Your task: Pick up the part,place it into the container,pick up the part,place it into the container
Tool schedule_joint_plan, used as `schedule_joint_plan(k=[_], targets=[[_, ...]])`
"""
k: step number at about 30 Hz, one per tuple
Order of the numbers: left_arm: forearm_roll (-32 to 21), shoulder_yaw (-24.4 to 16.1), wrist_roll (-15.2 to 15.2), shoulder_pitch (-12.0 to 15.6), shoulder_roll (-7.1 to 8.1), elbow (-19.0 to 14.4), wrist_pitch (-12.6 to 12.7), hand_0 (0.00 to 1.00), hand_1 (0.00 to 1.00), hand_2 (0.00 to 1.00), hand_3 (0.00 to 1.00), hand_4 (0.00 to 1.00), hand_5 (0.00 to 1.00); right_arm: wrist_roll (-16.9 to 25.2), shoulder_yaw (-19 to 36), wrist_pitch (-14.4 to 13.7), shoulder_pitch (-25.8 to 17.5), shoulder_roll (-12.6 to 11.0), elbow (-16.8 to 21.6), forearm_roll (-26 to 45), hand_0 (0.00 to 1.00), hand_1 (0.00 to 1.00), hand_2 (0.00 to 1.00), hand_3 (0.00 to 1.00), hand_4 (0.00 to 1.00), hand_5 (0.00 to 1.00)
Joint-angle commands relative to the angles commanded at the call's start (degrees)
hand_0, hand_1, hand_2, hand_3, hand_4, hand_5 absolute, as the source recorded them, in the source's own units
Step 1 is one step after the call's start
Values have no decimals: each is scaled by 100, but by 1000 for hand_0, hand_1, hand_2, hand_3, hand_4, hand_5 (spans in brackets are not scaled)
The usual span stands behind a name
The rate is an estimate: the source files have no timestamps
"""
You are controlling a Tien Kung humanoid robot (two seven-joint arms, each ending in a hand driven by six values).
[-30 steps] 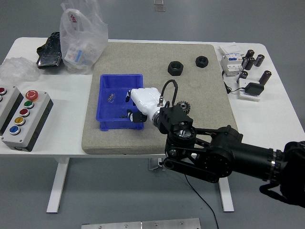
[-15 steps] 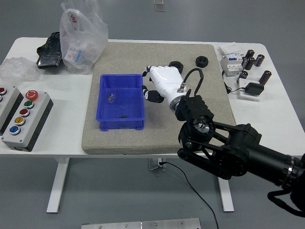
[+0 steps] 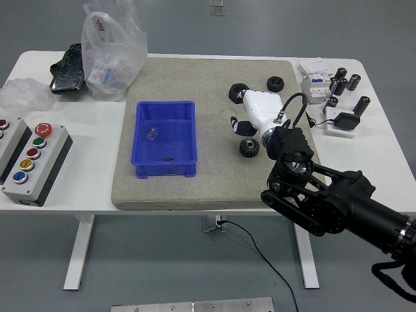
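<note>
The right arm (image 3: 338, 205) reaches in from the lower right corner, its black forearm slanting up and left over the mat's (image 3: 214, 182) right part; the white right hand (image 3: 255, 116) hangs palm down above the mat, its dark-tipped fingers (image 3: 238, 125) loosely curled downward and holding nothing; a cable loops from the wrist toward the table's (image 3: 383, 162) right side; the left arm is out of view.

A small black gear (image 3: 248, 147) lies on the mat just below the fingertips, close to the hand but not gripped; a black nut (image 3: 235, 92) sits just beyond the hand, partly hidden by it, and a second nut (image 3: 275, 83) lies near the mat's far right edge.

The blue bin (image 3: 166, 138) stands on the mat's left half, well apart from the hand; small dark bits lie on its floor, too small to tell what they are; between bin and gear the mat is bare; the mat's near strip is open too.
</note>
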Motion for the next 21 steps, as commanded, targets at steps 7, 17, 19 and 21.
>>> schedule_joint_plan(k=[7,17,19,21], targets=[[24,-25,13,4,-4,0,10,743,645,601,716,737,528,0,-154,420,-38,-35,-204,73,310,621,746,733,784,448],[48,-36,9,8,-18,0,16,743,645,604,717,736,525,0,-215,443,-142,-77,-285,172,316,622,748,749,800,482],[42,-33,3,7,-17,0,17,743,645,604,717,736,525,0,-226,427,-159,-88,-314,229,316,622,748,749,800,482],[43,-34,2,7,-17,0,17,743,645,604,717,736,525,0,-236,405,-172,-95,-348,290,316,622,748,749,800,482]])
